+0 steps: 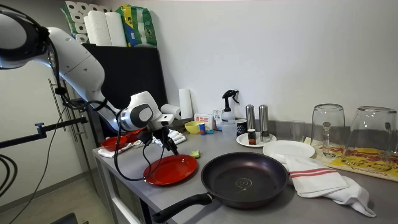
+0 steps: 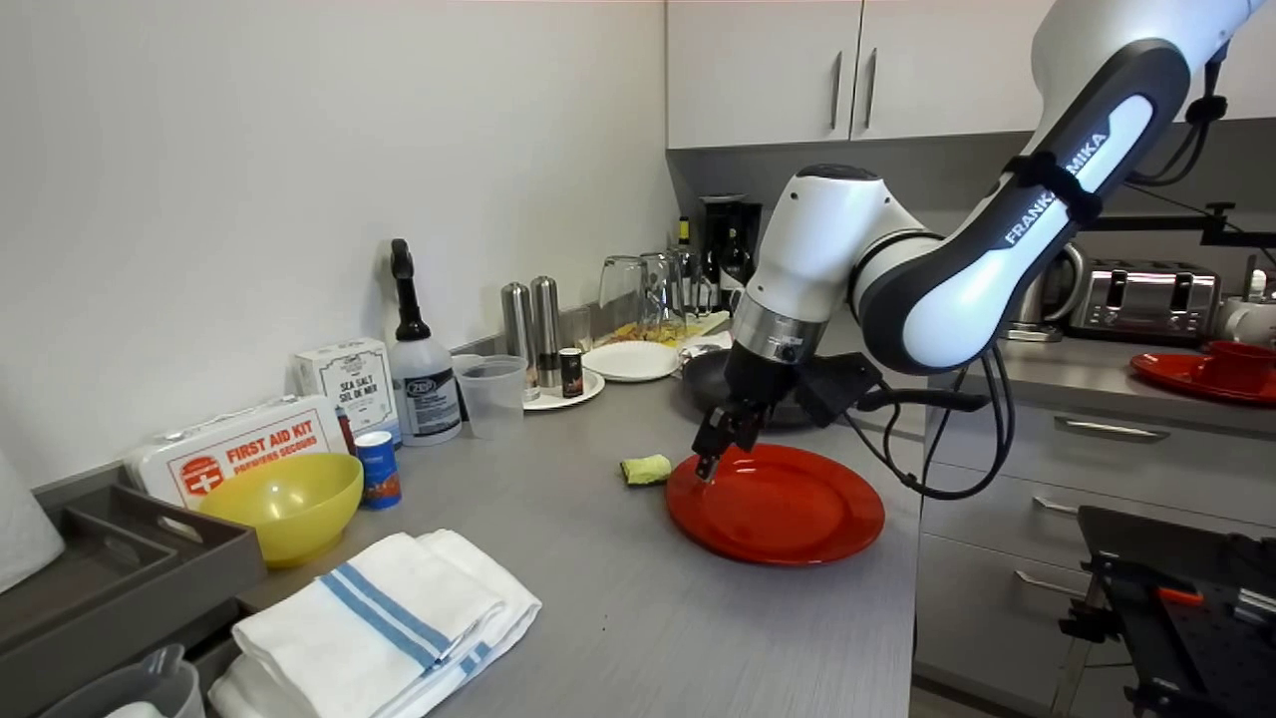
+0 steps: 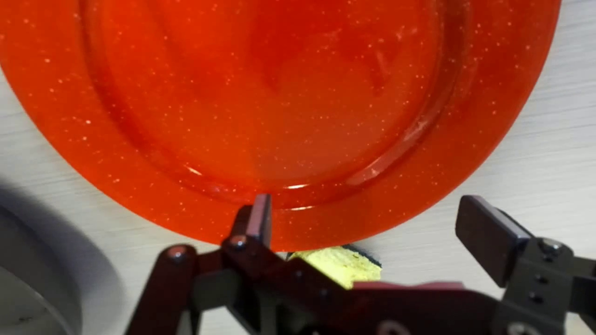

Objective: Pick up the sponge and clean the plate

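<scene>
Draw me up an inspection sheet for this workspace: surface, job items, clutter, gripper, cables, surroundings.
Surface: smooth grey countertop; spills, nothing seen.
Job items: glossy red round plate lying flat; small yellow rectangular sponge beside it, contact unclear.
Clutter: black round frying pan near the plate; folded white cloth towel with red stripes beside the pan.
Gripper: black, at the plate's rim, fingers open; in its grasp, nothing seen.
Cables: black loops hanging from the white robot arm near the countertop's edge.
Surroundings: plain white wall behind; shiny metal toaster farther off.
</scene>
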